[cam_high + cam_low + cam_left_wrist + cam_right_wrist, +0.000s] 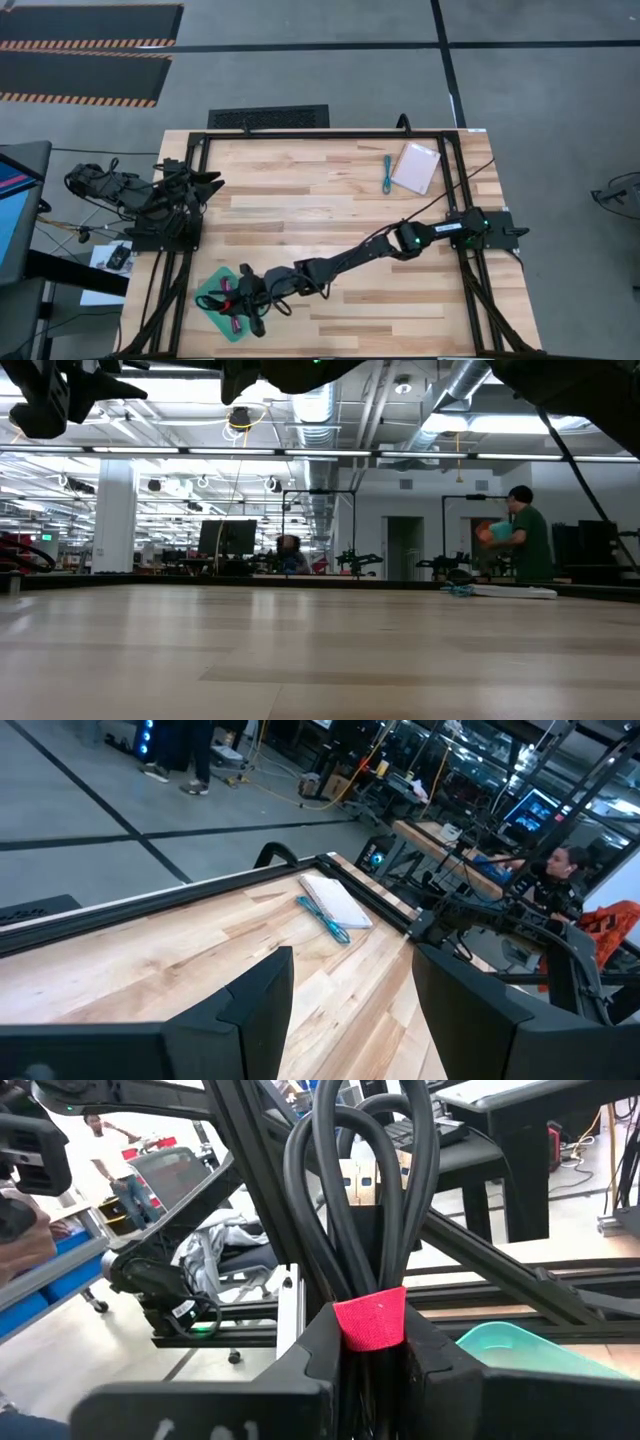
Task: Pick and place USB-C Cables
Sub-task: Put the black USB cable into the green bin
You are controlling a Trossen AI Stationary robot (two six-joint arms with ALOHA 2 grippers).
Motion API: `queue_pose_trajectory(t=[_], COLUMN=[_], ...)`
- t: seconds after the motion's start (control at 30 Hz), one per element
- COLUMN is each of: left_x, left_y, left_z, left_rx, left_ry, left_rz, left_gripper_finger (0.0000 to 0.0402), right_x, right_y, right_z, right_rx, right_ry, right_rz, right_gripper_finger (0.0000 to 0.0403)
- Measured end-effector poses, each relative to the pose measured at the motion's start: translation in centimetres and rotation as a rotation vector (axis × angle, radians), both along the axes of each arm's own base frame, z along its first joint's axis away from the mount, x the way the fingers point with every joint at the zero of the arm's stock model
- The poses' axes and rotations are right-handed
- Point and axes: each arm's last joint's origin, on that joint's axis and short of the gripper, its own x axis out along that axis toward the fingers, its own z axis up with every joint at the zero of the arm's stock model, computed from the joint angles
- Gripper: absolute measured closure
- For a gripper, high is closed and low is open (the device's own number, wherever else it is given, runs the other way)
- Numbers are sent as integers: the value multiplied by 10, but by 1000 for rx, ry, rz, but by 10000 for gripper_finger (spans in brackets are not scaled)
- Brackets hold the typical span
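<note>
My right arm reaches across the table to the green tray (208, 300) near the table's near-left corner. Its gripper (247, 291) is above the tray, shut on the black USB-C cable with the red tie (365, 1210). A magenta cable (236, 321) lies in the tray. The teal cable (387, 173) lies flat on the wood beside the white-pink packet (415, 167), toward the far right. It also shows in the left wrist view (325, 920). My left gripper (350, 1010) waits open at the table's left edge (200, 185). The plain black cable I cannot make out. My right gripper pinches the black cable bundle between its two fingers (300, 1360) at the red tie (370, 1320). The bundle runs along the fingers, and its looped end (350, 1140) sticks out past the fingertips. I cannot tell whether its other end touches the tray.
A black metal frame (330, 135) runs around the table's edges, and both arm bases stand on it. Bare wood lies between the tray and the packet. A person (525, 540) stands in the room beyond the table.
</note>
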Motion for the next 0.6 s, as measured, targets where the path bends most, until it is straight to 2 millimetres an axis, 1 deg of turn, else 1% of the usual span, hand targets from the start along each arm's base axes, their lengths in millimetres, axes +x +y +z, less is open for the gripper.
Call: queue_pose_trajectory(t=[0.47,0.6], left_x=[0,0], left_y=[0,0], left_z=[0,0], left_rx=[-1,-1], left_ry=[-3,-3], left_rz=[12,13], left_gripper_finger=[207,207], right_x=[-6,-7], right_y=[16,15], right_z=[-1,-12], right_rx=[-75,-81], right_ry=[-15,-4], right_rz=[31,29], right_gripper_finger=[348,348])
